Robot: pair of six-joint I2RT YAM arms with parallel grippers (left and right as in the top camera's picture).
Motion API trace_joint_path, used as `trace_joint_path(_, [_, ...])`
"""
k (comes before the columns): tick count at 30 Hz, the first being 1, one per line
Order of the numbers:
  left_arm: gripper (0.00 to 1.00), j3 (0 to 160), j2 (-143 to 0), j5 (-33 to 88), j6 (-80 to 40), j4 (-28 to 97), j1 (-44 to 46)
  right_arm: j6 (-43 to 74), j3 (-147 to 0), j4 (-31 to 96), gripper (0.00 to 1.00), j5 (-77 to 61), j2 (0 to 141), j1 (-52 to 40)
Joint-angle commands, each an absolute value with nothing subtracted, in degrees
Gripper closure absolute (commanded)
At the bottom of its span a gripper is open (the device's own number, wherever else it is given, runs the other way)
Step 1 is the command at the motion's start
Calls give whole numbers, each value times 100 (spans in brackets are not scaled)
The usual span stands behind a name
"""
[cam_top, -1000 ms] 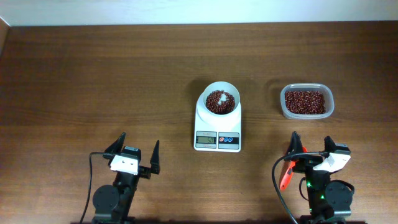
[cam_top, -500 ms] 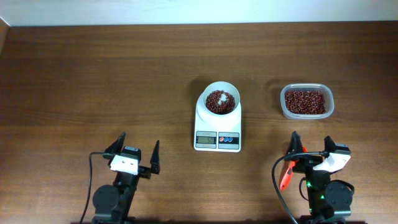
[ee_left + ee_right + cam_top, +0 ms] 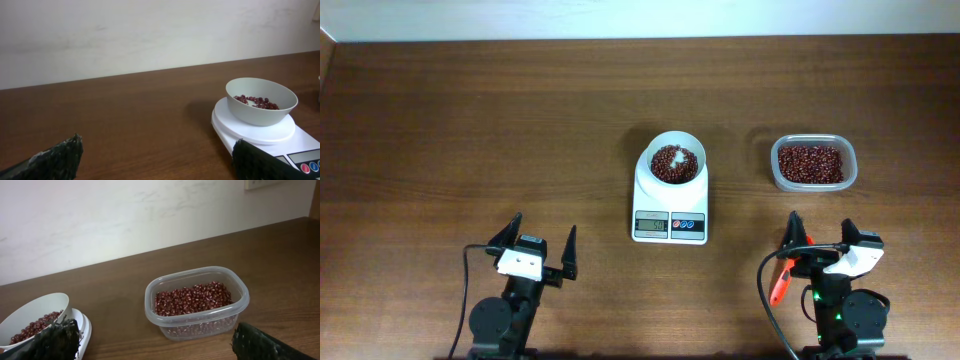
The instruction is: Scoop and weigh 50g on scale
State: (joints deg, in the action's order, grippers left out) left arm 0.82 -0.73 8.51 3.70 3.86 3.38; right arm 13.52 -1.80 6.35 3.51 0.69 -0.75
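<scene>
The white scale [image 3: 670, 203] stands mid-table, and its round bowl [image 3: 677, 137] holds a shallow layer of dark red-brown beans [image 3: 675, 163]. In the left wrist view the bowl [image 3: 261, 107] with beans [image 3: 257, 101] is ahead to the right. My left gripper [image 3: 542, 235] [image 3: 157, 160] is open over bare wood at the front left, nothing between its fingers. My right gripper [image 3: 820, 232] [image 3: 157, 342] is open at the front right, short of the clear tub [image 3: 197, 305]. An orange scoop [image 3: 781, 283] lies beside the right arm's left side, not gripped.
The clear rectangular tub [image 3: 812, 163], right of the scale, is filled with more beans [image 3: 192, 299]. The scale's bowl [image 3: 30, 317] shows at the left edge of the right wrist view. A pale wall runs behind the table's far edge [image 3: 640, 40].
</scene>
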Motion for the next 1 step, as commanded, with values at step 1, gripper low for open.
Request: trace_joint_path(1, [1,51,-30,808,482,397,364,1350,-137,661,1,325,32,-36])
